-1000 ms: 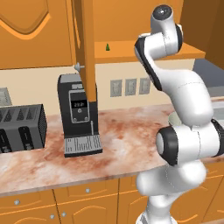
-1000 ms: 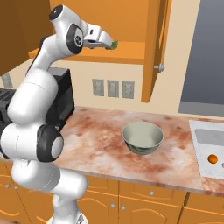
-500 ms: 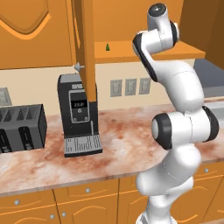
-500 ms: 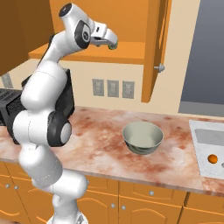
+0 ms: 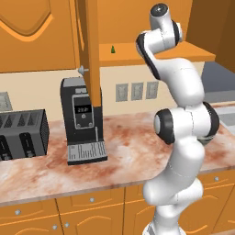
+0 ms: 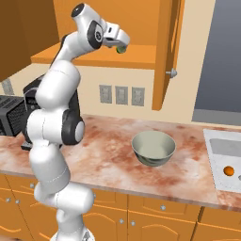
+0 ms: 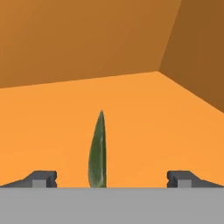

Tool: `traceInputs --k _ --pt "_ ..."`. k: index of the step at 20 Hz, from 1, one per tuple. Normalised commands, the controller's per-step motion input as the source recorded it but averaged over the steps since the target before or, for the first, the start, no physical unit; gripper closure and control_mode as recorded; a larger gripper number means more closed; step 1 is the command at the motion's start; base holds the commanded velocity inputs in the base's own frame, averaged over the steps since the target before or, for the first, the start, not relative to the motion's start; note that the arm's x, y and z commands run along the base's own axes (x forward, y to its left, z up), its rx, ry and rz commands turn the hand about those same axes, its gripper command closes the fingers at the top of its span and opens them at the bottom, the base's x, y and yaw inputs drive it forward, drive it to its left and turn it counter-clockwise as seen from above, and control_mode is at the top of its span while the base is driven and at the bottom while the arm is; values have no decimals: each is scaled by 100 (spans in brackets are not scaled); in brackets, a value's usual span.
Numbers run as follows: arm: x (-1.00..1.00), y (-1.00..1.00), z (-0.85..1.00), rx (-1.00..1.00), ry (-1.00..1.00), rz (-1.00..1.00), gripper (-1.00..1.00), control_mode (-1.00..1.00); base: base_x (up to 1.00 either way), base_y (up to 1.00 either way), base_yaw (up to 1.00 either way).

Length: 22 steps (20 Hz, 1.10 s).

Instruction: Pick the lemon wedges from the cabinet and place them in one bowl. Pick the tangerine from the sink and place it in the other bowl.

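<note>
Arm has advanced; lemon wedge (image 7: 97,151) stands between spread fingers (image 7: 41,178), untouched.

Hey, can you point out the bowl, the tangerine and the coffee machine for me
bowl (image 6: 153,147): right base view, on its pale inside.
tangerine (image 6: 228,170): right base view, middle of the orange ball in the sink.
coffee machine (image 5: 82,120): left base view, on its dark front below the display.

One lemon wedge (image 7: 97,151) stands upright on the orange shelf of the open cabinet (image 6: 141,55), thin, dark green and pointed at the top. A second lemon wedge (image 5: 112,48), tiny and dark green, stands on the same shelf. The pale grey-green bowl (image 6: 153,148) sits upright on the bench. The round orange tangerine (image 6: 228,171) lies in the sink (image 6: 221,155) basin.
</note>
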Motion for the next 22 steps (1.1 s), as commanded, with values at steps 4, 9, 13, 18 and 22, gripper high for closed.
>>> traceInputs --k 4,9,13,18,22 --pt "49 0 0 0 4 -1 -100 -100 0 0 0" --pt "47 -2 -2 0 5 -3 -100 -100 0 0 0" --pt "18 -16 -7 0 5 -5 -100 -100 0 0 0" --pt "0 -19 -17 0 5 -7 -100 -100 0 0 0" --pt "0 1 -20 4 2 -3 -100 -100 0 0 0"
